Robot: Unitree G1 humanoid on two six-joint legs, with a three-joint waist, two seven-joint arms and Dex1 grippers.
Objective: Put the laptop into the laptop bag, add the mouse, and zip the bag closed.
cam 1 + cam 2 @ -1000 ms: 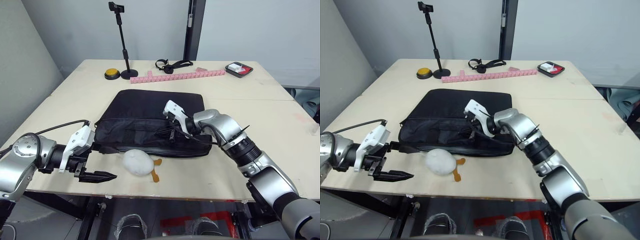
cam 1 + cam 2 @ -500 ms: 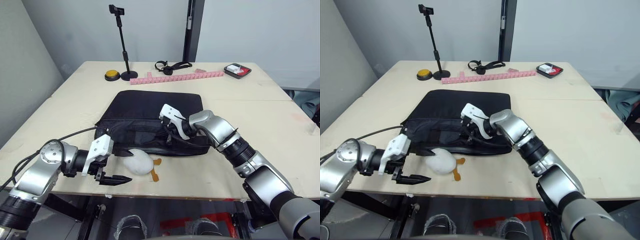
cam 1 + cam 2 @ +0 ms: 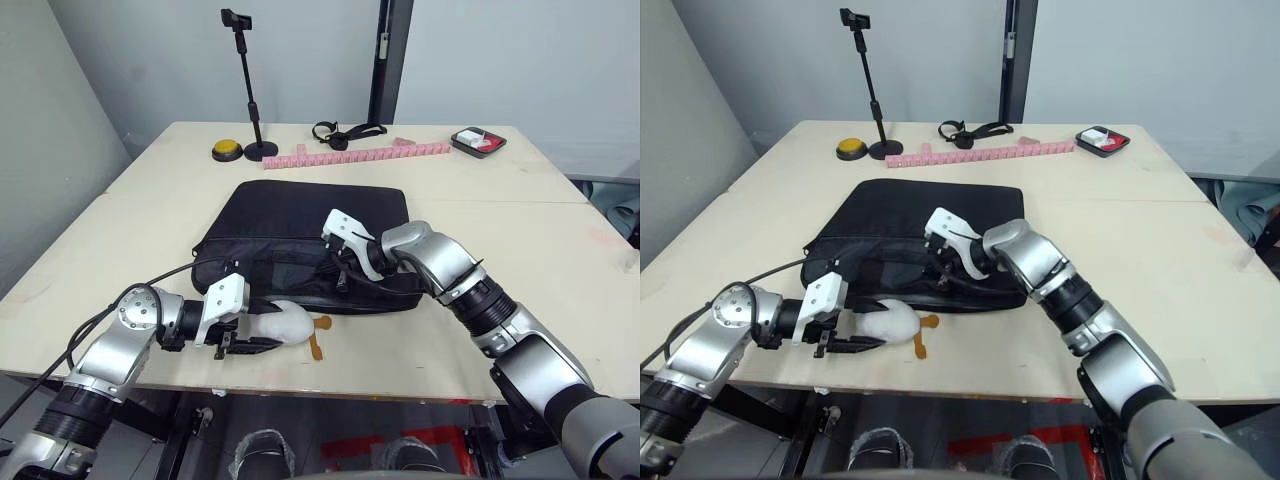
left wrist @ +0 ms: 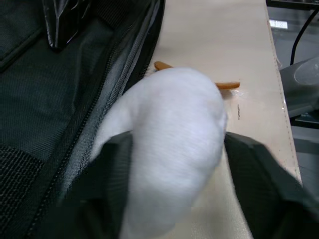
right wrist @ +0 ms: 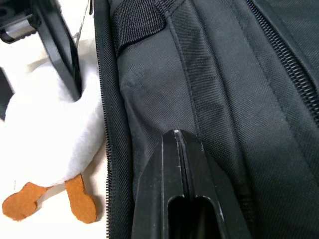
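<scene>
While the left gripper (image 3: 258, 342) straddles the toy duck (image 3: 282, 322), fingers apart, the right gripper (image 5: 177, 149) presses closed onto the laptop bag (image 3: 300, 230).

The laptop bag (image 3: 300, 240) is a large flat black fabric rectangle lying flat on the tabletop (image 3: 520, 230), about midway between its left and right edges. Its long near edge faces the near edge of the tabletop, and a zip runs along that edge. A short black strap handle and a front pocket show on its near part.
</scene>
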